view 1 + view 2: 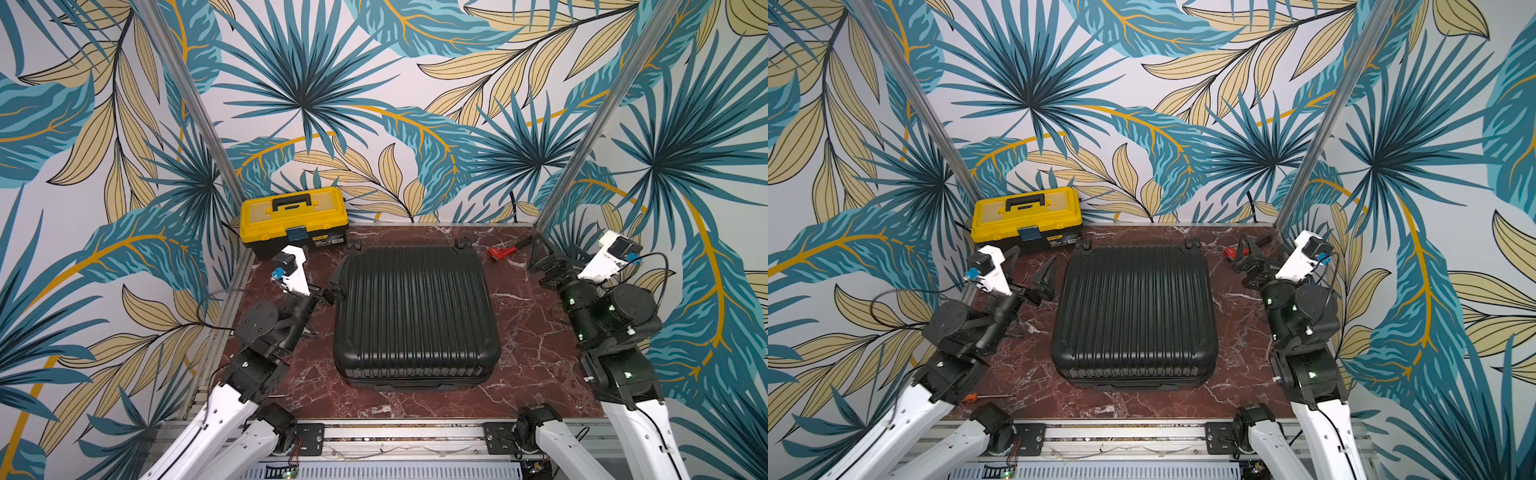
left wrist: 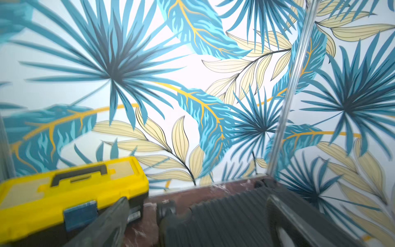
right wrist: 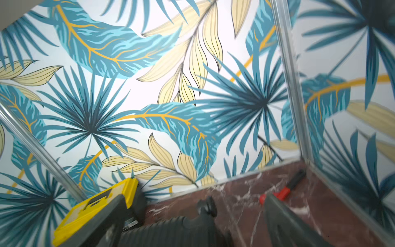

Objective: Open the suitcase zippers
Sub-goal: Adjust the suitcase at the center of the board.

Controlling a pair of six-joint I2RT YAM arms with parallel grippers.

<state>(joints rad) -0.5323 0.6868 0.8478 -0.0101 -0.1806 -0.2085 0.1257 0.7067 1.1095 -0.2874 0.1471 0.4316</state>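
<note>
The black ribbed suitcase (image 1: 415,316) lies flat in the middle of the marble table, wheels toward the back wall. Its zippers show only as a dark seam (image 1: 415,376) along the front side; I cannot make out the pulls. My left gripper (image 1: 1034,259) hovers open beside the suitcase's far-left corner, holding nothing. In the blurred left wrist view the suitcase (image 2: 224,218) and one wheel (image 2: 166,210) lie between its spread fingers (image 2: 111,220). My right gripper (image 1: 559,249) stands open and empty off the far-right corner. The right wrist view shows a wheel (image 3: 207,206) between its fingers.
A yellow-and-black toolbox (image 1: 293,216) sits at the back left, close to the left gripper. A red-handled tool (image 1: 500,251) lies at the back right near the right gripper. A screwdriver (image 1: 988,397) lies by the left arm at the front. Patterned walls enclose three sides.
</note>
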